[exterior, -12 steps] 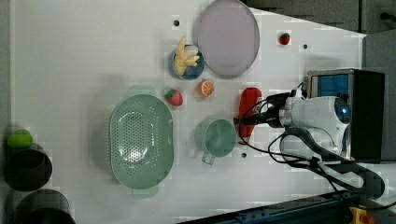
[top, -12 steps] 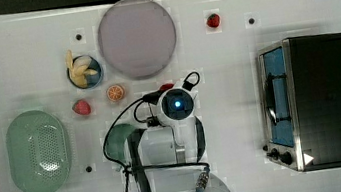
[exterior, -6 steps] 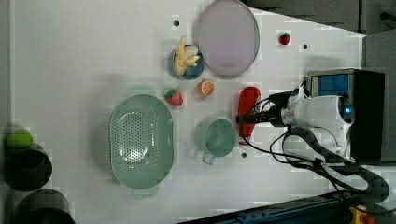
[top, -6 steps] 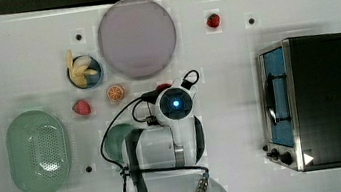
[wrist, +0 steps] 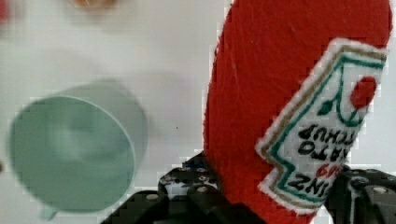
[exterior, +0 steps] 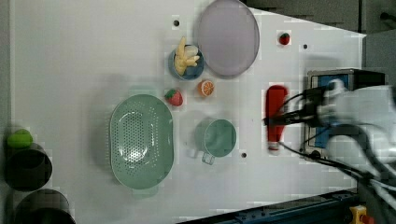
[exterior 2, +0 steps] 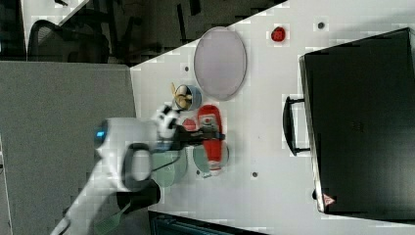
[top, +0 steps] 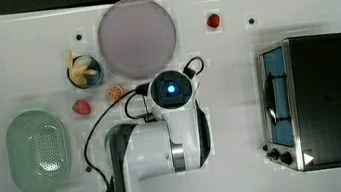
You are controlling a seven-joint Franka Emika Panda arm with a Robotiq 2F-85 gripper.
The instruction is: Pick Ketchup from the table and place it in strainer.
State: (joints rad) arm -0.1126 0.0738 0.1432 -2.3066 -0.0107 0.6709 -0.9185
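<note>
The Ketchup [exterior: 275, 100] is a soft red bottle with a white label, lying level above the table in the left view. My gripper [exterior: 280, 119] is shut on its middle, dark fingers on both sides. The wrist view has the bottle [wrist: 289, 93] held between the fingers [wrist: 187, 189]. In the right view the gripper [exterior 2: 208, 133] grips the bottle [exterior 2: 211, 147] over the green cup. The mint-green strainer [exterior: 140, 140] sits far off at the left view's left, and at the top view's left [top: 39, 152]. In the top view my arm covers the bottle.
A teal-green cup [exterior: 215, 137] stands between the bottle and the strainer. A purple plate [top: 136, 36], a blue bowl of banana pieces [top: 83, 72], an orange slice [top: 115, 92] and two strawberries [top: 81, 107] lie nearby. A toaster oven [top: 320, 100] fills the top view's right.
The bottle has come up off the table in my grip and shifted toward the left view's right. The arm looks larger in the top view.
</note>
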